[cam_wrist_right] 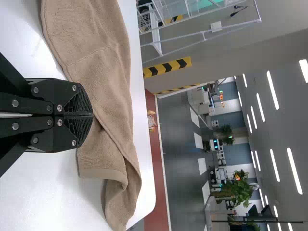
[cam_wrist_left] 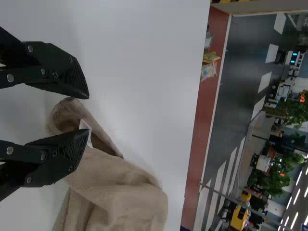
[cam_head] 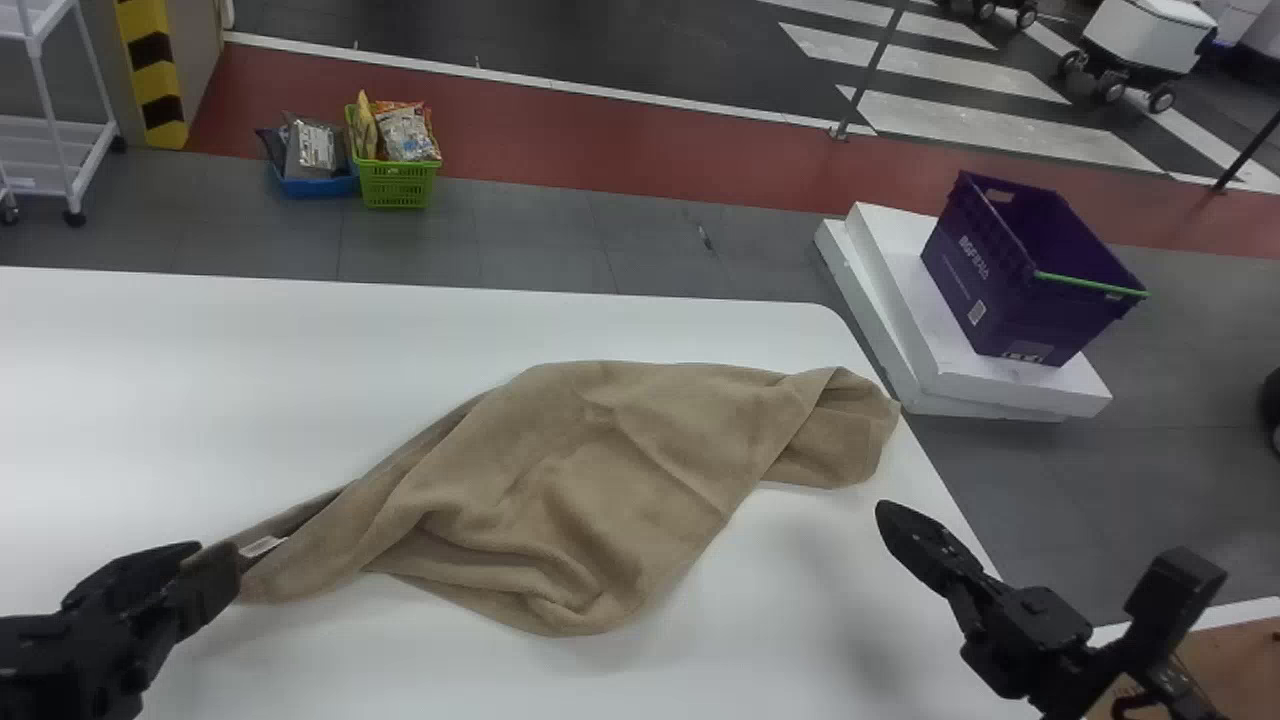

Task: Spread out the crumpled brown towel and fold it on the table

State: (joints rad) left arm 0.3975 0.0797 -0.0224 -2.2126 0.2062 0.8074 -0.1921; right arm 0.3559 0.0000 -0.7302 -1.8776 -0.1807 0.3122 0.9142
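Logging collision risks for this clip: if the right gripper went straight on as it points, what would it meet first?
Likely nothing on the table; it points nearly level and would pass above the crumpled brown towel, though how high the black right gripper hovers is unclear.

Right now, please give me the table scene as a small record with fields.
towel: brown, crumpled, not neatly folded
place: on the white table, reaching its right edge
white tag: at the towel's left end
left end effector: open, at the towel's left end
right end effector: closed, empty, near the towel's right end
purple crate: beyond the table, on white slabs
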